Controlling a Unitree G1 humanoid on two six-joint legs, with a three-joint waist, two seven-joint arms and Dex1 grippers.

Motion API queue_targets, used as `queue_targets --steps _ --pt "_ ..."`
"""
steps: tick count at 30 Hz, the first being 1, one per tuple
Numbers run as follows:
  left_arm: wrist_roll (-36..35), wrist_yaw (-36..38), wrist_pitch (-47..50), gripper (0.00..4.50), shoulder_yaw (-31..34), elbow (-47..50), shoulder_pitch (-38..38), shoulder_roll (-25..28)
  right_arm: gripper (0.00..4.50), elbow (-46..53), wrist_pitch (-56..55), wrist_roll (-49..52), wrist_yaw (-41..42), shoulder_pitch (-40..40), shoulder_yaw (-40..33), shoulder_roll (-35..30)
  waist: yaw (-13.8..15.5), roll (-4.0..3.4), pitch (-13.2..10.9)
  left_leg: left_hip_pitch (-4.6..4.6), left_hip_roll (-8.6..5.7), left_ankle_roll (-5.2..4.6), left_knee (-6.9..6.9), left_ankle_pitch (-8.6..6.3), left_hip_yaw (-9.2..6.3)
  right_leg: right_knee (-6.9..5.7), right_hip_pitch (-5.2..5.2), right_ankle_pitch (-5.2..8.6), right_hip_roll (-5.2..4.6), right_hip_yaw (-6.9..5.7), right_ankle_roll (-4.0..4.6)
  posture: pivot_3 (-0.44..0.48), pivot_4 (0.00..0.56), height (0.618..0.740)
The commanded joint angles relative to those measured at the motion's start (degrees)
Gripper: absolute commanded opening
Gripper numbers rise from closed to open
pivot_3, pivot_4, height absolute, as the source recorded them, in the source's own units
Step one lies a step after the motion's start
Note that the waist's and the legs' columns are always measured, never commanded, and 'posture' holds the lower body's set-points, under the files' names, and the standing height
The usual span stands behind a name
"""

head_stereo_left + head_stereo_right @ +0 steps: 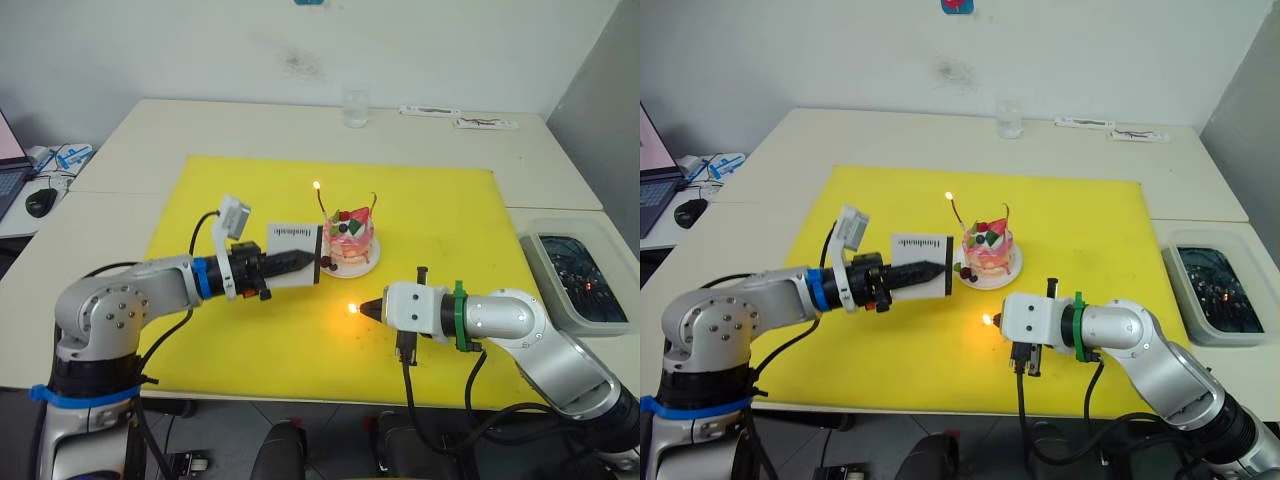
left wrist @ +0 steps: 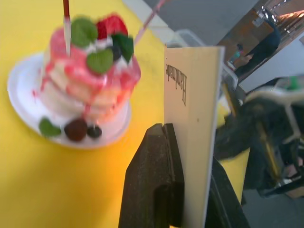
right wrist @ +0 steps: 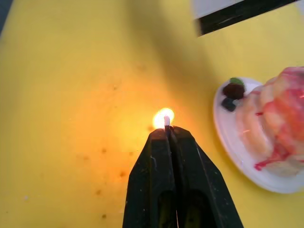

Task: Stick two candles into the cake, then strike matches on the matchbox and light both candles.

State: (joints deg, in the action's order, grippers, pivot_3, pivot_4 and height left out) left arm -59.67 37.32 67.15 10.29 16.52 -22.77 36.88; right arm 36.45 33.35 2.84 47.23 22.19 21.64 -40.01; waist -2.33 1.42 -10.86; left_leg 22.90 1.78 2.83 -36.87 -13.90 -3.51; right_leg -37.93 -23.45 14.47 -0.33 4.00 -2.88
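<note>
The pink-and-white cake (image 1: 350, 238) sits on its small white plate (image 1: 371, 266) on the yellow mat. Two thin candles stand in it: the left candle (image 1: 322, 205) carries a small flame at its tip, the right candle (image 1: 373, 204) shows no flame. My left gripper (image 1: 308, 259) is shut on the white matchbox (image 1: 293, 251), holding it upright just left of the cake; its lettering reads in the left wrist view (image 2: 182, 85). My right gripper (image 3: 167, 132) is shut on a burning match (image 3: 166, 121), low over the mat in front of the cake, a short way from the plate.
The yellow mat (image 1: 440, 200) covers the table's middle. A clear glass (image 1: 355, 108) stands at the back. A grey tub (image 1: 575, 275) with dark liquid sits at the right. Flat packets (image 1: 460, 118) lie at the far back right. A mouse (image 1: 40, 202) lies at the left.
</note>
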Motion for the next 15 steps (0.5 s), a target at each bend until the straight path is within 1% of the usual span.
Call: queue_targets --steps 1,5,9,10,15 --pt "-0.51 0.85 -0.81 0.00 -0.71 3.60 1.80 0.13 0.04 -1.01 0.65 0.18 -1.53 3.10 -4.77 0.32 0.09 0.00 0.00 0.00 0.00 0.00 -0.02 0.00 0.00 -0.01 0.00 -0.01 0.00 0.00 -0.01 0.000 0.150 0.740" --pt "-0.14 0.67 -1.46 0.00 -2.10 4.57 3.76 -0.80 0.04 -4.75 0.59 -0.74 -3.16 7.33 -7.28 0.63 0.27 0.00 0.00 -0.02 0.00 0.00 -0.07 0.00 0.02 -0.01 0.02 0.10 -0.01 0.01 0.20 0.000 0.150 0.740" --pt "0.05 0.75 -1.81 0.00 -3.73 5.28 4.44 -1.62 0.04 -8.52 -0.24 -2.14 -5.29 11.81 -8.79 1.35 0.38 0.00 0.00 -0.02 0.00 0.00 -0.06 0.00 0.04 -0.03 0.02 0.08 -0.01 0.03 0.17 0.000 0.150 0.740" --pt "0.06 0.73 -1.86 0.00 -3.93 5.28 4.40 -1.79 0.04 -9.20 -0.32 -2.49 -5.79 12.56 -9.03 1.65 0.40 0.00 0.00 -0.02 0.00 0.00 -0.05 0.00 0.04 -0.02 0.02 0.00 -0.01 0.02 0.02 0.000 0.150 0.740" --pt "0.24 0.84 -2.26 0.00 -4.54 4.85 3.93 -2.06 0.04 -11.41 -1.12 -3.63 -7.57 14.59 -9.55 2.63 0.41 0.00 0.00 0.00 0.00 0.00 0.04 0.00 0.03 -0.02 -0.02 0.02 -0.01 0.01 0.07 0.000 0.150 0.740"
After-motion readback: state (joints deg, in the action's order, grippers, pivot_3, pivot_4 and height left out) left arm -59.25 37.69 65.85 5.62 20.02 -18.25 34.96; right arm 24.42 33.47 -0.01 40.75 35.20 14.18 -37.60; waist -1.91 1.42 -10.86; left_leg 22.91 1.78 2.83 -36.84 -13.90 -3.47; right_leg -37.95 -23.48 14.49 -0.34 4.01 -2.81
